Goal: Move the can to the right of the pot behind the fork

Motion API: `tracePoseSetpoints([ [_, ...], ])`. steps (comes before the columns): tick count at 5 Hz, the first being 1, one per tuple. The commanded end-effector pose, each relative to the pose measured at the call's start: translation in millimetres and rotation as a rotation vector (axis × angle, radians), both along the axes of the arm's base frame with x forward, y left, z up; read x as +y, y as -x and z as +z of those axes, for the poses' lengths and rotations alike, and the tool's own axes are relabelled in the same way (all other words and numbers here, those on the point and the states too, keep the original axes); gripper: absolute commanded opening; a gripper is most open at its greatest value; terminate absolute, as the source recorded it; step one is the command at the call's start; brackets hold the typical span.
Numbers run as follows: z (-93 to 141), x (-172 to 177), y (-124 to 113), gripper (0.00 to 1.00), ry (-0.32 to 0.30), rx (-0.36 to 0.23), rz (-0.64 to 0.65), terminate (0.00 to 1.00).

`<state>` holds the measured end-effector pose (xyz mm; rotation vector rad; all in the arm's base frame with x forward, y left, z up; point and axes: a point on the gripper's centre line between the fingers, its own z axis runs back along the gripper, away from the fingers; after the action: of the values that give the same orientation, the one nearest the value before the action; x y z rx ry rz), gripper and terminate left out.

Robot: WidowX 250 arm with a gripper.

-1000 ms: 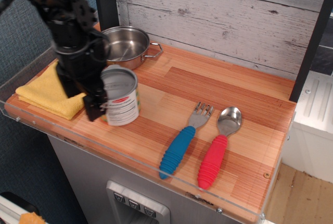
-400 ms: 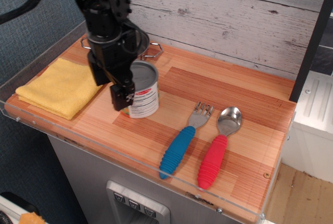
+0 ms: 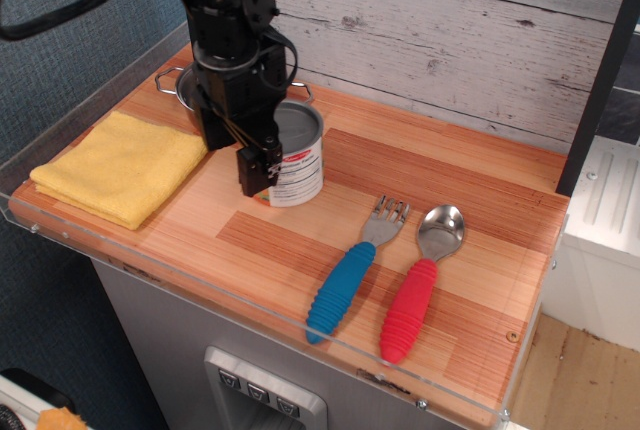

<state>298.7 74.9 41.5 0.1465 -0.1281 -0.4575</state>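
The can (image 3: 296,154) has a grey lid and a white label panel. It stands just above or on the wooden counter, to the right of the pot. My gripper (image 3: 268,162) is open, with its black fingers (image 3: 253,170) against the can's left side. The steel pot (image 3: 176,82) sits at the back left and is mostly hidden behind my arm; only the two handles and a bit of rim show. The fork (image 3: 352,266) with the blue ribbed handle lies front right of the can, tines pointing away.
A red-handled spoon (image 3: 420,282) lies right of the fork. A folded yellow cloth (image 3: 118,168) lies at the left. A clear plastic rim (image 3: 250,302) runs along the counter's front and left edges. A grey plank wall (image 3: 450,40) stands behind.
My gripper has pushed the can from the front left, near the yellow cloth, back and to the right. My arm now covers the pot.
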Motion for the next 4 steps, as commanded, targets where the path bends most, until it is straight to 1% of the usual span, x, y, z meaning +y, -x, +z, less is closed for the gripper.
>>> tracePoseSetpoints([
  [1, 16.0, -15.9, -35.6, 1.00, 0.035, -0.070, -0.038, 0.00],
  [3, 17.5, -43.7, -61.7, 1.00, 0.047, -0.077, -0.091, 0.00],
  [4, 14.4, -56.6, -68.9, 1.00, 0.041, -0.064, -0.125, 0.00],
])
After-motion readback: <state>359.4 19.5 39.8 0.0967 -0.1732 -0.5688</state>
